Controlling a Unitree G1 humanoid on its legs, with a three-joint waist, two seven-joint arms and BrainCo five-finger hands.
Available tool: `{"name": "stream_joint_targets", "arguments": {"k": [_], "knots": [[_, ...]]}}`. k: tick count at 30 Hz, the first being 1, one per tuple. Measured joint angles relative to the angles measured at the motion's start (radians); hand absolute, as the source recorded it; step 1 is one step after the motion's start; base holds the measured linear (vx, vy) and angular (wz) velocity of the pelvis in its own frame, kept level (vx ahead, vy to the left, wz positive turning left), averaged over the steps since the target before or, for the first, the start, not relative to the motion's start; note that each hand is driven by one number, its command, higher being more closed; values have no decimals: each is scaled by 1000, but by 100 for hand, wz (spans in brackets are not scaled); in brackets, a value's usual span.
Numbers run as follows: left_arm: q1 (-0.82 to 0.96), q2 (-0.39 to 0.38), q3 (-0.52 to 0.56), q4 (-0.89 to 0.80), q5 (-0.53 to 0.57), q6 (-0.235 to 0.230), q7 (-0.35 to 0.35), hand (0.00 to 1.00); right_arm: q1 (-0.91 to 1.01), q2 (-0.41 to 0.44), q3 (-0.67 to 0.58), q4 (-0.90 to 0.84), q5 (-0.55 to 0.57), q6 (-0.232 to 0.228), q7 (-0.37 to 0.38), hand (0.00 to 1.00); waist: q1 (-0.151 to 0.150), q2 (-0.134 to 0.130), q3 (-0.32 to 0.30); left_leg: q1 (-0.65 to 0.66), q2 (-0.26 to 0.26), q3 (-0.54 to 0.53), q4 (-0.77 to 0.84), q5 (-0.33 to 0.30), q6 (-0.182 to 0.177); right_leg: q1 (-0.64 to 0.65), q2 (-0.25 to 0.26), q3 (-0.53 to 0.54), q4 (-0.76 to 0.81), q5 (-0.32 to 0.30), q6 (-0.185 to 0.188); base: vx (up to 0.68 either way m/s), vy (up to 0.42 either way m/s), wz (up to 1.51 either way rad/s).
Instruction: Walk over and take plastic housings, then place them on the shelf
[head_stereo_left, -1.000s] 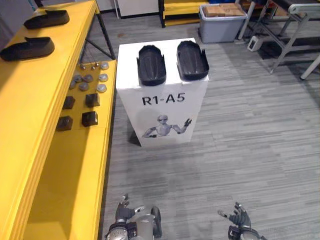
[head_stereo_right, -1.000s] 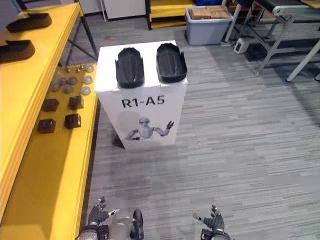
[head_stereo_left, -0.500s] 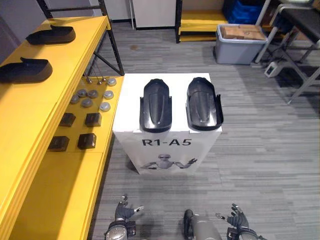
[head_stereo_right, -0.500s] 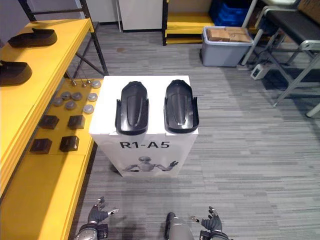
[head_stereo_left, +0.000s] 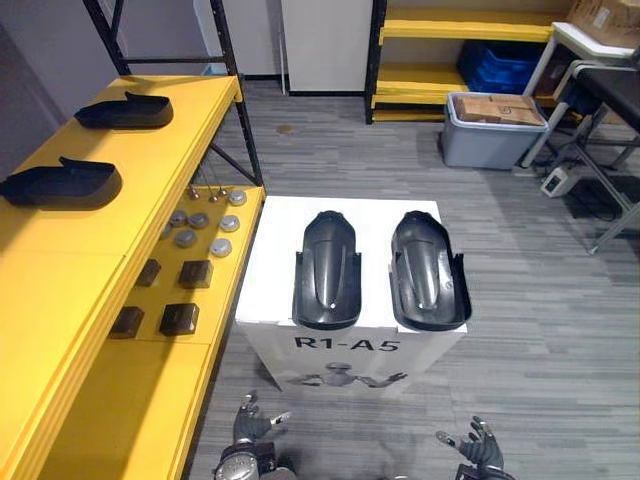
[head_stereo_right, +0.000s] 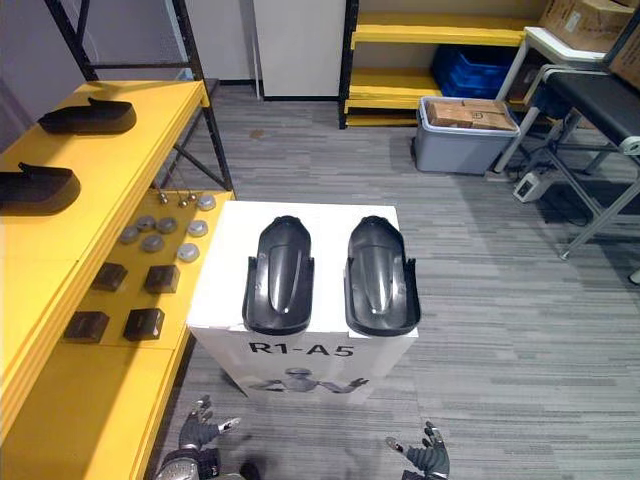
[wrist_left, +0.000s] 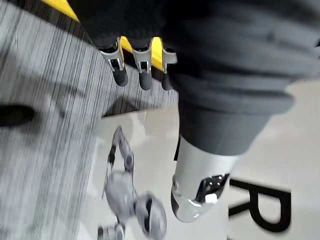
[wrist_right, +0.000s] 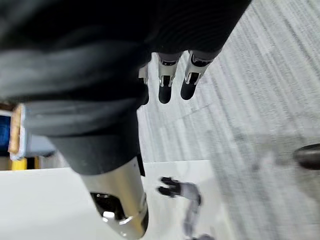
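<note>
Walk-up looks pretty much done to me, but nothing's been grabbed yet. Closest in, the left robot hand (head_stereo_left: 248, 428) hangs low in front of the surface (head_stereo_left: 272, 240), fingers straight and spread, thumb apart, holding nothing. The right robot hand (head_stereo_left: 480, 450) is the same: loose, spread, empty. Neither is touching anything.

Just ahead, the two black housings lie side by side on top of that white surface, running lengthwise away from me. The left housing (head_stereo_left: 327, 270) and the right housing (head_stereo_left: 428, 272) are close together with a gap between them, both near the front edge. They look like they sit right in front of a hand each, so I'd guess the next bit is raising the arms and getting fingers round the sides.

Off to my left is the yellow shelf (head_stereo_left: 70, 300). Its lower level carries some dark blocks (head_stereo_left: 170, 300) and round discs (head_stereo_left: 200, 225). The top level already has two more black pieces, a near one (head_stereo_left: 62, 183) and a far one (head_stereo_left: 125, 111). They look like the same kind of housing, though I can't tell if they count towards this job. There's plenty of bare yellow beside them for the drop.

So by my reckoning the whole pick, the carry over and the placing are all left to do
</note>
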Motion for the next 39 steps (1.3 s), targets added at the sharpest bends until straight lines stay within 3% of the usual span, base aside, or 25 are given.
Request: {"name": "stream_joint_targets", "arguments": {"k": [2, 8, 10, 14, 18, 24, 28, 34, 39], "knots": [[15, 15, 0, 0, 1, 0, -1, 0, 9, -26, -43, -105, -3, 0, -8, 0, -4, -1, -2, 14, -9, 8, -35, 14, -1, -7, 0, 7, 0, 0, 0, 33, 52, -14], [76, 23, -5, 1, 30, -1, -11, 0, -4, -244, -182, -347, -123, 0, -31, 0, -46, -4, -25, 27, -17, 14, -119, 49, -6, -38, 13, 31, -1, 0, 0, 17, 25, -7], [90, 24, -6, 1, 38, -1, -22, 0, -11, -279, -190, -395, -156, 0, -31, 0, -54, -3, -35, 28, -17, 13, -126, 52, -5, -41, 16, 34, -1, 1, 0, 9, -3, -2], [106, 28, -28, 15, 39, -5, -35, 0, -76, -329, -153, -484, -221, -1, -41, 0, -57, -1, -54, 29, -19, 6, -129, 53, -5, -44, 17, 47, -2, 2, 2, -8, 6, -1], [107, 33, -46, 20, 39, -9, -47, 0, -193, -368, 6, -514, -265, -20, -44, 0, -46, -2, -58, 24, -30, -7, -140, 62, 4, -47, 12, 52, -21, 5, 6, -41, 28, 2], [101, 38, -74, 24, 38, -20, -48, 0, -350, -364, 170, -371, -307, -25, -43, 0, -20, -1, -57, 13, -47, -57, -148, 78, 14, -20, -1, 24, -57, 7, 10, -37, 24, 22], [100, 39, -83, 24, 38, -28, -47, 0, -435, -310, 184, -267, -351, -14, -60, 0, -19, 3, -52, -4, -49, -79, -148, 88, 15, -19, -1, 15, -71, 8, 10, -32, 3, 20], [97, 28, -84, 22, 38, -29, -21, 0, -520, -196, 153, -134, -538, 95, -204, 0, -10, 22, -35, -4, -48, -96, -149, 91, 14, 2, 1, -5, -94, 18, 7, -18, -1, 8], [82, 23, -86, 21, 37, -28, 2, 0, -552, -151, 82, -42, -569, 158, -286, 0, 0, 26, -9, -8, -49, -108, -152, 92, 14, 12, 1, -26, -107, 18, 7, -7, 0, 8]]}}
